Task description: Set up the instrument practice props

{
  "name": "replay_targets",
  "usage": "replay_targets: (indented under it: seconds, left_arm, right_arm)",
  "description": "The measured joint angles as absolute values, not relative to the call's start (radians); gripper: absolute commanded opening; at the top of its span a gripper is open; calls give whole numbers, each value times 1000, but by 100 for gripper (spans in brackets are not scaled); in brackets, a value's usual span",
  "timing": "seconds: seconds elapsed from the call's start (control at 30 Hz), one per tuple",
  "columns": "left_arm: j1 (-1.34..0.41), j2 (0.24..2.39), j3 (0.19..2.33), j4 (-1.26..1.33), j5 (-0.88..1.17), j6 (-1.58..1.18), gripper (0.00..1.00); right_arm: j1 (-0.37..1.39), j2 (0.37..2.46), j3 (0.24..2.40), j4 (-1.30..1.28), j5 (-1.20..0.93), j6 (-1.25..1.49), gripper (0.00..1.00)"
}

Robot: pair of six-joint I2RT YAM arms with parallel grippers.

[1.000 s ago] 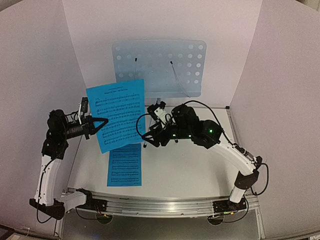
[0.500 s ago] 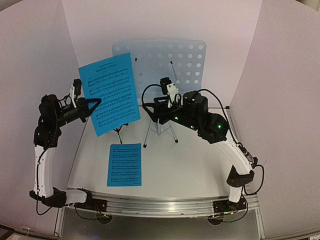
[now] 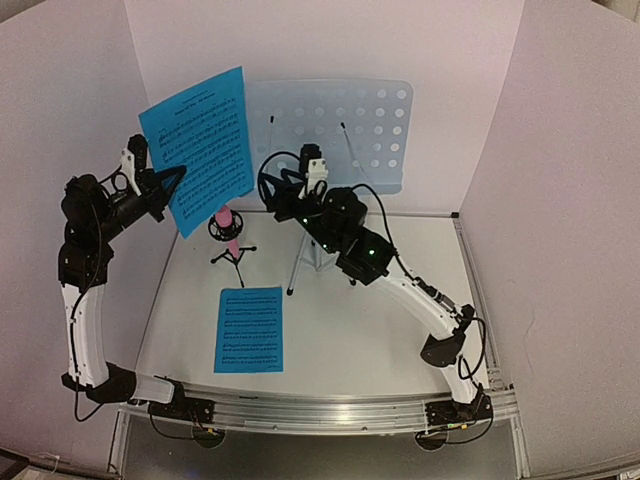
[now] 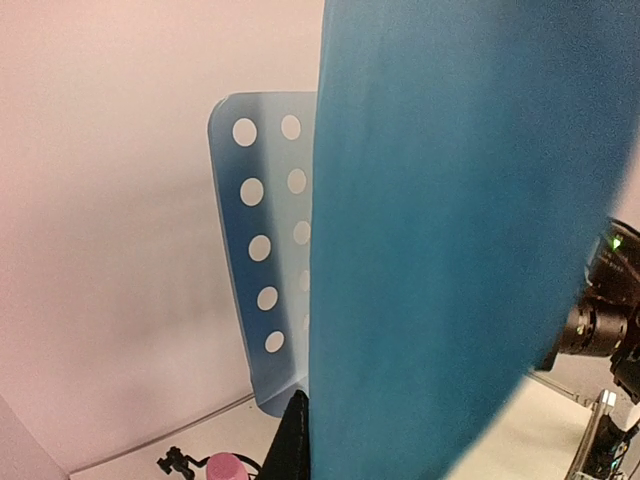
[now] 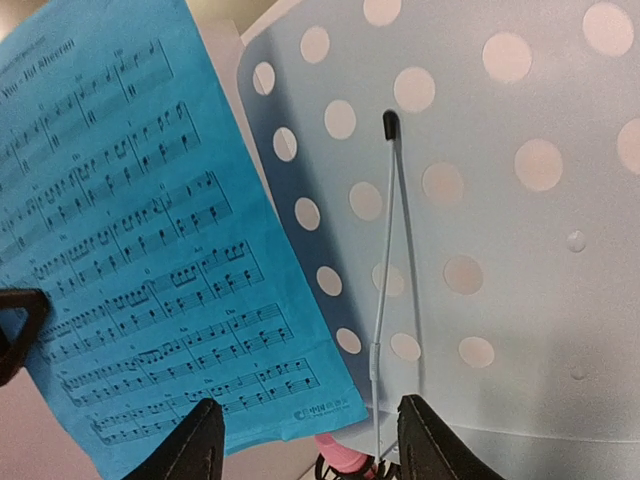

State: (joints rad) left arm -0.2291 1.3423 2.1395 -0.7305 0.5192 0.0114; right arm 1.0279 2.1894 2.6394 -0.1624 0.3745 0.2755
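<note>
The pale blue-grey perforated stand desk (image 3: 335,130) stands on its silver tripod (image 3: 318,262) at the back. My left gripper (image 3: 172,186) is shut on the edge of a bright blue music sheet (image 3: 200,150) and holds it upright in the air, overlapping the desk's left edge. In the left wrist view the sheet's plain back (image 4: 460,230) fills the right side, with the desk (image 4: 260,250) behind it. My right gripper (image 3: 270,188) is open and empty before the desk (image 5: 500,200), beside the sheet (image 5: 150,230). The second blue sheet (image 3: 249,328) lies flat on the table.
A pink microphone (image 3: 226,222) on a small black tripod stands below the held sheet, left of the stand's legs. A thin wire page holder (image 5: 385,230) lies against the desk face. White walls enclose the table on three sides.
My left gripper has lifted the blue sheet up and back to the desk's left edge. My right arm has risen and moved left towards the desk. The pink microphone has come into view.
</note>
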Motion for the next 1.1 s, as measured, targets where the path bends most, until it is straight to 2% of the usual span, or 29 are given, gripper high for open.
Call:
replay_targets:
  seconds: [0.4,0.7,0.87,0.93,1.0,1.1]
  left_arm:
    - [-228,1402,2138,-678,517,54,0]
    - [-228,1407,2123,-596,524,47,0]
    - [-228,1410,2094,-574,527,47,0]
    - [-228,1412,2083,-569,529,48,0]
    - [-228,1412,2073,-562,529,48,0]
    - [-228,1413,2061,-547,529,50,0]
  right_arm:
    - [1026,2276,2622,147,412,188,51]
    - [1018,2330,2646,234,449,197,47]
    - [1008,2370,2658,235,449,218,39]
    - [1004,2379,2659,235,448,231,30]
    - [1003,2385,2660,235,448,239,16]
    - [999,2390,2662,238,446,255,10]
